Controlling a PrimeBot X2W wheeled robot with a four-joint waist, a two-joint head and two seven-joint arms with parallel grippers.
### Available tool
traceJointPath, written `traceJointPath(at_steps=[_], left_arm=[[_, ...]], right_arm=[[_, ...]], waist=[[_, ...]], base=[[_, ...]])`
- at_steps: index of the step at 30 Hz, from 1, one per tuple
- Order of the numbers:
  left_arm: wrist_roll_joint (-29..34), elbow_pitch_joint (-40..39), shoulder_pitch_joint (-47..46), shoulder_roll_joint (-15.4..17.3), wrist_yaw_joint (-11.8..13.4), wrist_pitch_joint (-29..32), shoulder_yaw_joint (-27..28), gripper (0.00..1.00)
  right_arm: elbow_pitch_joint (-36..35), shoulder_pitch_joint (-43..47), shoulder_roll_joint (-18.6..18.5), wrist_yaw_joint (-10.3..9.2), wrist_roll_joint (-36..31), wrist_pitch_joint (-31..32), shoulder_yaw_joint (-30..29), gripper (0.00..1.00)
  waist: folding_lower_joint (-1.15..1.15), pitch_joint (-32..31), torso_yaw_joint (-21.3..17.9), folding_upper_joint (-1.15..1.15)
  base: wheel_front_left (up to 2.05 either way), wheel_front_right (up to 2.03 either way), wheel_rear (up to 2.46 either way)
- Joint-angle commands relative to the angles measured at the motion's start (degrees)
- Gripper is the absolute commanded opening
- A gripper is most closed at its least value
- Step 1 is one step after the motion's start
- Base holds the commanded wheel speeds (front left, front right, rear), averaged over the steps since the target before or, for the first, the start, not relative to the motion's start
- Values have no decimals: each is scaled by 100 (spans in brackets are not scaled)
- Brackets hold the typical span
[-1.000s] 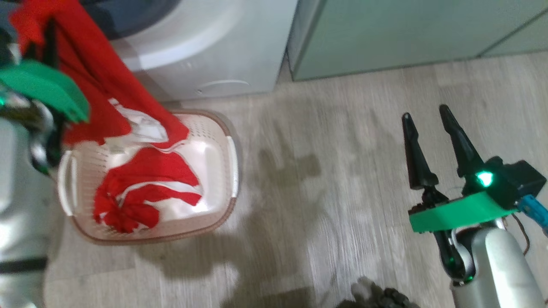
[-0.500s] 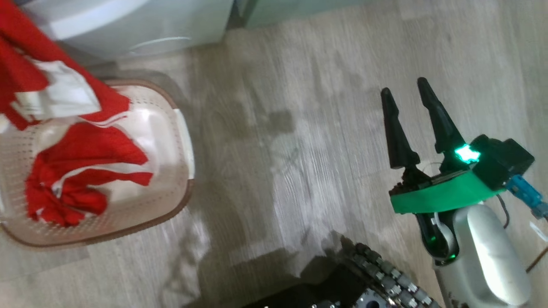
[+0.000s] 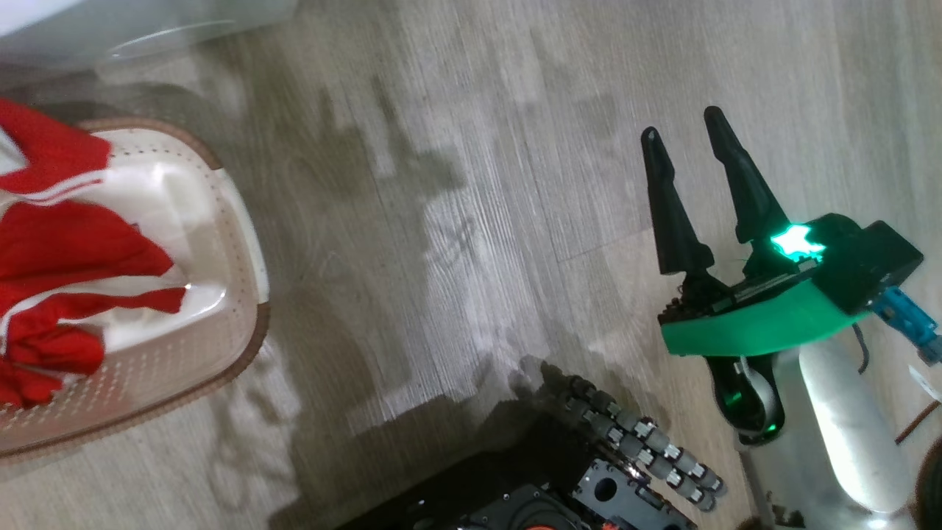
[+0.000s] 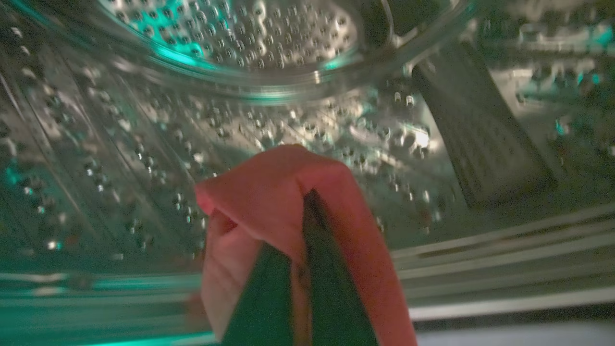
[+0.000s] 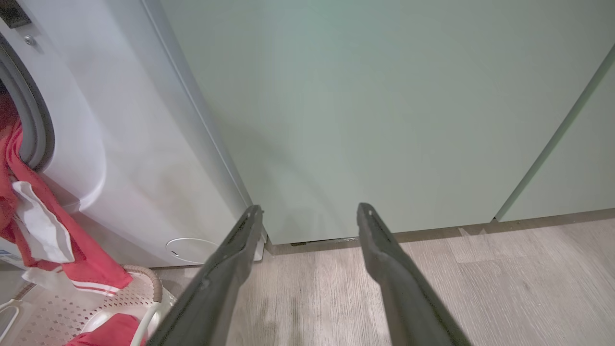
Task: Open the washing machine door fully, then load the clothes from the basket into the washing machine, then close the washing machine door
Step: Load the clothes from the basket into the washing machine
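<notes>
1. Inside the dimpled steel drum (image 4: 226, 33) of the white front-loading washing machine (image 5: 134, 144), the left fingers (image 4: 264, 307) are seen pressed together, clamped on a fold of the bright red, white-striped thin garment (image 4: 259, 192).
2. The garment's long axis is judged to trail back behind those fingers, out over the grey seal (image 5: 36, 129) and down into the cream perforated plastic basket (image 3: 246, 243).
3. The right fingers (image 3: 673, 221) are held spread and empty, well apart from the basket.
4. How much cloth has passed the seal cannot be told, and the basket is cut off at the head view's left edge.
</notes>
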Motion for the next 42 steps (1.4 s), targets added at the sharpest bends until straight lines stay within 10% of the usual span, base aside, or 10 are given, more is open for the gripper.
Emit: traceJointPath(at_steps=[1, 12, 26, 27, 28, 42], left_arm=[[41, -275, -290, 344, 59, -107, 154, 0], [375, -190, -716, 498, 210, -2093, 226, 0], [195, 1464, -968, 361, -186, -2466, 38, 0], [173, 1540, -966, 334, -192, -2571, 47, 35], [157, 1616, -949, 297, -204, -2662, 40, 100], [-4, 1200, 709, -454, 83, -3924, 92, 100]], right_arm=[[-187, 34, -5, 0, 64, -53, 113, 100], [-334, -45, -5, 0, 180, -53, 147, 100], [-321, -112, -5, 0, 81, -53, 105, 100], [-307, -106, -5, 0, 77, -53, 99, 100], [-293, -97, -5, 0, 70, -53, 87, 100], [-218, 185, -5, 0, -260, -53, -218, 100]], waist=[[0, 59, -61, 0], [0, 326, -213, 0], [0, 284, -72, 0], [0, 253, -61, 0], [0, 217, -42, 0], [0, -570, 485, 0]], base=[[0, 0, 0], [0, 0, 0], [0, 0, 0], [0, 0, 0], [0, 0, 0], [0, 0, 0]])
